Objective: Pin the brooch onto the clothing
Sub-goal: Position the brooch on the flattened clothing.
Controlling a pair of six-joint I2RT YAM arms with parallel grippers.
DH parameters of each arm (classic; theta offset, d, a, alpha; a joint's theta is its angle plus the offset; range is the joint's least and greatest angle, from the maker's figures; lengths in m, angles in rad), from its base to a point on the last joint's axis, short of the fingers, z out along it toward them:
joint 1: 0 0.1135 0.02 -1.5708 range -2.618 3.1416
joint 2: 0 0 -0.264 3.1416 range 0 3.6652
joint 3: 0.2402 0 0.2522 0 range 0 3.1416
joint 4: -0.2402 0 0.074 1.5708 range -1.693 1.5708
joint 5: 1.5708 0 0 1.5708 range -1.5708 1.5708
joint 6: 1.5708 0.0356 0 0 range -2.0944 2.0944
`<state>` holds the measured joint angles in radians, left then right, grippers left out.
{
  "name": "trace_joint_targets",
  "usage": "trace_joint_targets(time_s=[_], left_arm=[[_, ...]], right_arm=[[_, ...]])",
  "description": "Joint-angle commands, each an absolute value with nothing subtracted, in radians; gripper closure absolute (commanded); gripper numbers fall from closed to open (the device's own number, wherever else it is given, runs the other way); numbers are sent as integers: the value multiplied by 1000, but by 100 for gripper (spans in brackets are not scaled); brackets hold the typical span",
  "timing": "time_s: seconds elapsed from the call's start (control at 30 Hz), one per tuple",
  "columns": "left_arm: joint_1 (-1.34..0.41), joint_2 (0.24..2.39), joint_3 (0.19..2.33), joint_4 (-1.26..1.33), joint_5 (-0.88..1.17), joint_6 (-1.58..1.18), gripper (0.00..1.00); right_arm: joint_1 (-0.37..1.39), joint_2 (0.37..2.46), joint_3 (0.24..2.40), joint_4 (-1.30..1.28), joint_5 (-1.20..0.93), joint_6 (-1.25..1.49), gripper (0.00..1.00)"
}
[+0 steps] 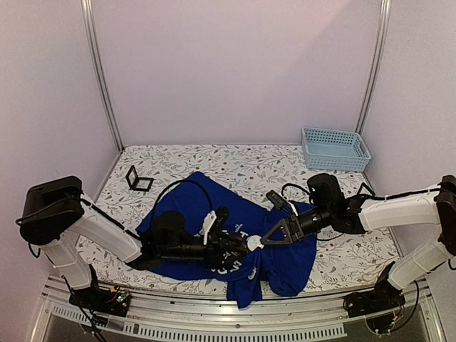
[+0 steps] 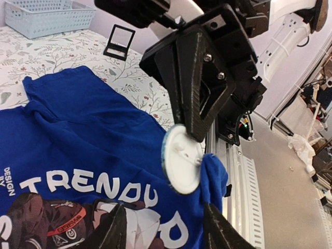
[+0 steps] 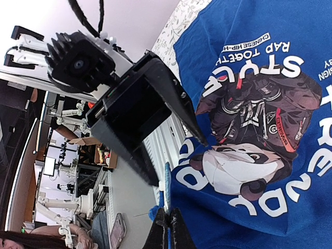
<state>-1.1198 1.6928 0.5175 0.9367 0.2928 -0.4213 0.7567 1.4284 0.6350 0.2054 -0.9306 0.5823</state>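
The royal-blue T-shirt (image 1: pixel 281 260) lies crumpled on the table's near middle, panda print up (image 3: pixel 249 161). My right gripper (image 1: pixel 261 242) is shut on the round white brooch (image 1: pixel 254 243), held on edge just above the shirt's near part. In the right wrist view the brooch (image 3: pixel 166 191) shows edge-on above the closed fingertips (image 3: pixel 162 228). In the left wrist view the brooch's white back (image 2: pixel 181 160) faces me, its pin touching a raised fold of shirt (image 2: pixel 213 174). My left gripper (image 2: pixel 166 231) is open over the print lettering, fingers (image 2: pixel 115 228) straddling the area below the brooch.
A light-blue basket (image 1: pixel 335 148) stands at the back right. A small black frame stand (image 1: pixel 137 179) sits at the back left. The table's metal rail (image 1: pixel 235 324) runs along the near edge, close to the shirt's hanging hem.
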Motion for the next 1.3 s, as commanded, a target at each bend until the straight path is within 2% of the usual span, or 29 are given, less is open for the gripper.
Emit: trace_joint_targets(time_s=[0.0, 0.07, 0.27, 0.33, 0.47, 0.53, 0.73, 0.87, 1.27], left_arm=[[-1067, 1739, 482, 1153, 378, -530, 61], [-1066, 1781, 533, 1123, 421, -544, 67], [-1061, 1834, 530, 1269, 462, -611, 68], [-1057, 1840, 521, 1292, 467, -629, 72], [-1052, 1856, 522, 1356, 490, -665, 74], [-1052, 1870, 531, 1367, 498, -676, 81], [-1051, 1900, 545, 1387, 518, -693, 89], [-1051, 1900, 544, 1394, 521, -693, 100], [-1054, 1936, 534, 1517, 528, -765, 98]], right_arm=[[756, 1419, 667, 209, -943, 559, 100], [756, 1419, 670, 207, -945, 557, 100], [756, 1410, 669, 194, -938, 545, 100], [756, 1406, 669, 191, -935, 540, 100], [756, 1408, 672, 190, -937, 531, 100], [756, 1406, 674, 189, -936, 528, 100], [756, 1398, 676, 189, -936, 526, 100], [756, 1401, 676, 190, -937, 525, 100], [756, 1398, 678, 192, -945, 519, 100]])
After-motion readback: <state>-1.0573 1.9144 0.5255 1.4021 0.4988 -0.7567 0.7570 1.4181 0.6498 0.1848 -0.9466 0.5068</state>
